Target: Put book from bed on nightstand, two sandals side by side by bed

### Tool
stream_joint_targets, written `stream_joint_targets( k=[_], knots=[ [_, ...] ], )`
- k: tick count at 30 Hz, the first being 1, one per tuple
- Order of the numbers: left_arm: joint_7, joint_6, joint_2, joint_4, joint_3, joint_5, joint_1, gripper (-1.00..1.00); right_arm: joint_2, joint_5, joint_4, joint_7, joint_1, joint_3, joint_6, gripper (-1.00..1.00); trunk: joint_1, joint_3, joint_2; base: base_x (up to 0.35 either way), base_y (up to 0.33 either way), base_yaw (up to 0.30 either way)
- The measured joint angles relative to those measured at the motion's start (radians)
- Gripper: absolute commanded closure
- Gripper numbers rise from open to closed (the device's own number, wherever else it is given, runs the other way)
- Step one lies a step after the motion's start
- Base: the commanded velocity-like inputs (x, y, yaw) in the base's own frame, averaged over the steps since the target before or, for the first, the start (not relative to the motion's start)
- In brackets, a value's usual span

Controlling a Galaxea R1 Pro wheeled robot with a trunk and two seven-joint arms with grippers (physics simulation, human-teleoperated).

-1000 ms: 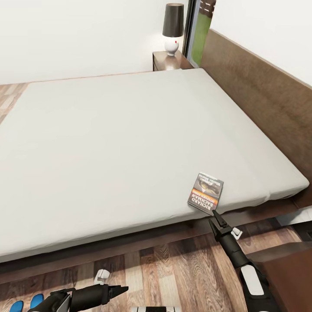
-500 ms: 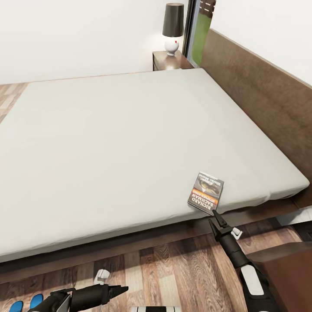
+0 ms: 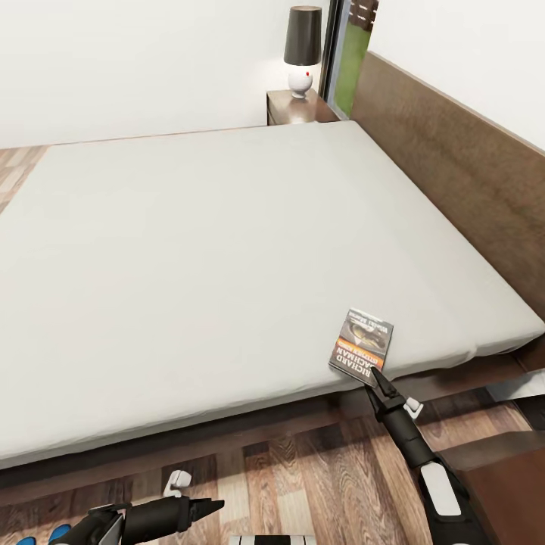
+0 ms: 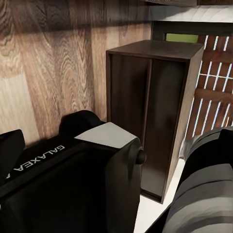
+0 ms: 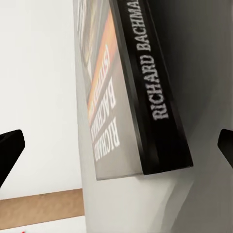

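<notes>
Two jobs make up this task, and neither looks finished. With the bed (image 3: 227, 250) as the landmark: the book (image 3: 362, 347) lies flat on the off-white mattress, right at the near edge and toward the headboard end, with its lettered end toward the robot. So it has not left the bed.

Just off that near edge, the right gripper (image 3: 378, 381) reaches up from the floor side with its tip at the book's nearest corner; whether it touches cannot be settled from the head view. In the right wrist view the book (image 5: 131, 92) fills the middle, spine showing, and the two dark fingertips (image 5: 9, 150) sit far out at either side, so the jaws stand wide and grip nothing.

The left gripper (image 3: 203, 506) hangs low over the wood floor (image 3: 318, 469), well short of the bed's near side. Its fingers stand wide apart.

One nightstand (image 3: 297, 107) stands past the far side of the bed beside the headboard, carrying a lamp (image 3: 301, 47). A corner of dark wood just off the near headboard end may be the other.

A sliver of blue at the floor, off the near side toward the foot end, is probably a sandal (image 3: 30, 540), too cut off to judge. My reading: grasping the book comes first; carrying, placing and both sandals remain.
</notes>
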Motion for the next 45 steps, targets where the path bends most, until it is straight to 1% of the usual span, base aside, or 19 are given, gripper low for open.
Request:
stream_joint_targets(
  k=[15,16,35,45],
  knots=[
    [0.0,0.0,0.0,0.0,-0.001,0.0,0.0,-1.0,0.0,0.0,0.0,0.0,0.0,0.0,0.0,-1.0,0.0,0.0,0.0,0.0,0.0,0.0],
    [0.0,0.0,0.0,0.0,0.0,0.0,0.0,-1.0,0.0,0.0,0.0,0.0,0.0,0.0,0.0,1.0,0.0,0.0,0.0,0.0,0.0,0.0],
    [-0.001,0.0,0.0,0.001,0.0,0.0,0.0,-1.0,-0.001,-0.001,0.0,0.001,0.0,0.0,0.001,1.0,0.0,0.0,0.0,0.0,0.0,0.0],
    [-0.001,0.0,-0.001,0.0,-0.001,0.0,0.0,-1.0,-0.001,-0.001,0.0,0.0,0.0,0.0,0.001,1.0,-0.038,0.031,0.07,0.0,0.0,0.0]
  ],
)
